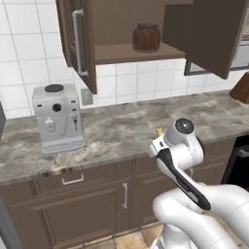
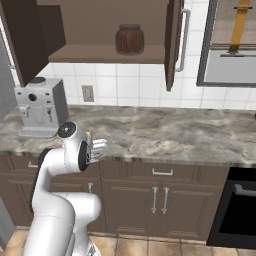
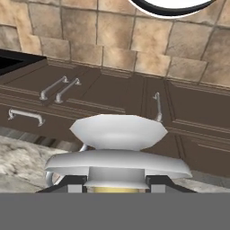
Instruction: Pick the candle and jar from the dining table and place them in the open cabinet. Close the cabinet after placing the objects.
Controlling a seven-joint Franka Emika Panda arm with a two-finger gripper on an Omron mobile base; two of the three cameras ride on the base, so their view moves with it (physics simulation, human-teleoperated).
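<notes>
The candle is in my gripper, which is shut on it. In the hand view its silvery round holder fans out just past the fingertips, with a strip of yellow between them. From the base cameras the gripper hovers at the front edge of the marble counter, and the candle's yellow tip pokes up beside the hand. The dark reddish-brown jar stands on the shelf of the open cabinet, well above the gripper. The dining table is out of view.
A grey coffee machine stands on the counter's left. The cabinet doors swing out on both sides. Low cupboards sit under the counter, a dark oven at far right, a window beside the cabinet.
</notes>
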